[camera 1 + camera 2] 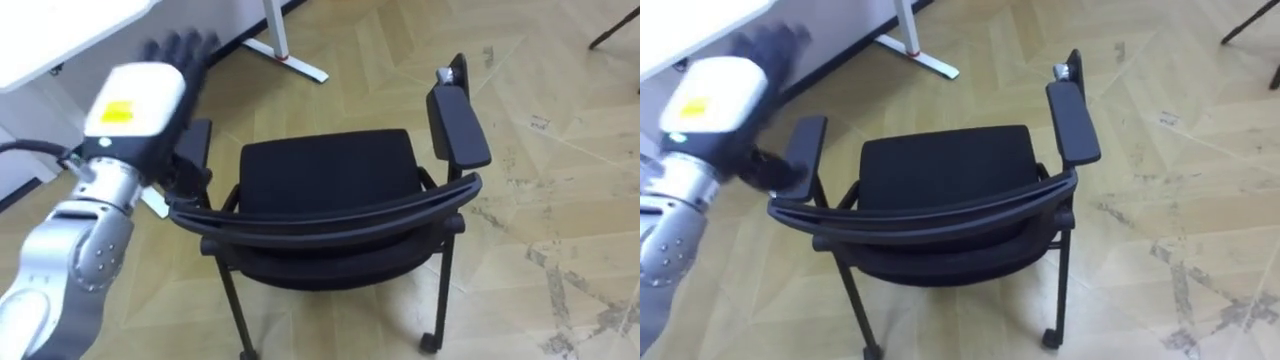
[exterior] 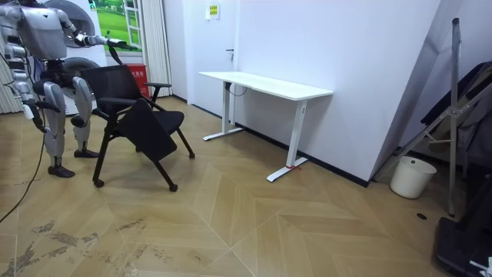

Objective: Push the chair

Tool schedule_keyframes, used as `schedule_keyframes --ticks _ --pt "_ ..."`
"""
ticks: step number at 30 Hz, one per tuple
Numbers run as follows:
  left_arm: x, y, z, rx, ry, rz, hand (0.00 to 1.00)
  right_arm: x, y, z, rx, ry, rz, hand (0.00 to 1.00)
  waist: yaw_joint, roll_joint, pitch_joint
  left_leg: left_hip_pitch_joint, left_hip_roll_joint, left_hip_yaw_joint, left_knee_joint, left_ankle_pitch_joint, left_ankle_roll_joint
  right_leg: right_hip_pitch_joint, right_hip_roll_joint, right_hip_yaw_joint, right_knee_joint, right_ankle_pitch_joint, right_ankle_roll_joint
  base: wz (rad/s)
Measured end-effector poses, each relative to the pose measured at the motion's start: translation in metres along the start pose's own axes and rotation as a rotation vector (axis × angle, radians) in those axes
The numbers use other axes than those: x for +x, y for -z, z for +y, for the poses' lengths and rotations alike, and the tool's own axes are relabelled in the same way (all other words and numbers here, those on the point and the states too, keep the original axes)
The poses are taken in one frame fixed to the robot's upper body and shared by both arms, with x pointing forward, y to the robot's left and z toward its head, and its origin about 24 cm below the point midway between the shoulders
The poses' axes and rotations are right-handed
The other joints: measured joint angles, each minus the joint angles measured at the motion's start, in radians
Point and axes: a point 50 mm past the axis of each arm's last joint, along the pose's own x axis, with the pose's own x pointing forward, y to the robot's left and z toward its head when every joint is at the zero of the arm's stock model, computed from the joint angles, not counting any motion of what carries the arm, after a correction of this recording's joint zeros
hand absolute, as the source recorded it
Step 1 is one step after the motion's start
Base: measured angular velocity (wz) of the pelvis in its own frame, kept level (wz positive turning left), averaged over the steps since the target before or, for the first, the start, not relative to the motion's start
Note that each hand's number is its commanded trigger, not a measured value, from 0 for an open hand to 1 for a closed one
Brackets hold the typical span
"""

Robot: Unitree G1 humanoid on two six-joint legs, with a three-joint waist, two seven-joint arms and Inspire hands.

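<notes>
A black chair [image 1: 330, 172] with two armrests and small castors stands on the wood floor right in front of me, its curved backrest [image 1: 320, 215] nearest to me. My left hand [image 1: 135, 100] is raised over the chair's left armrest [image 1: 197, 140], dark fingers [image 1: 178, 48] stretched forward and holding nothing. Whether it touches the chair I cannot tell. In the room view I stand behind the chair [image 2: 138, 115] at the view's left, left hand [image 2: 114, 45] held out above the backrest. My right hand [image 2: 29, 112] hangs low at my side.
A white desk [image 2: 265, 83] stands against the wall beyond the chair, its top [image 1: 60, 30] and foot [image 1: 290, 62] at my upper left. A white bucket [image 2: 411, 177] and folded dark frames [image 2: 461, 115] stand at the room view's right. Open floor [image 1: 540, 200] lies to my right.
</notes>
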Motion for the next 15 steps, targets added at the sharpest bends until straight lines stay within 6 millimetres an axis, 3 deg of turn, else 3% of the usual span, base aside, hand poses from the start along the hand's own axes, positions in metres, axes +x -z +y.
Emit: schedule_keyframes --ticks 5,15 --pt "0.0 -0.001 0.009 0.003 0.169 0.007 0.0 -0.002 0.002 -0.012 0.013 0.031 0.017 0.0 -0.006 0.025 -0.0045 0.002 0.0 0.0 0.002 0.0 0.0 0.001 -0.001 0.001 0.0 0.0 0.0 -0.01" --pt "-0.001 0.006 0.03 -0.083 0.464 -0.026 0.0 -0.003 0.005 -0.017 0.029 0.045 0.048 0.0 -0.019 0.025 -0.0041 -0.002 -0.002 -0.001 0.003 0.0 0.0 0.0 -0.004 0.002 0.001 0.0 0.0 0.01"
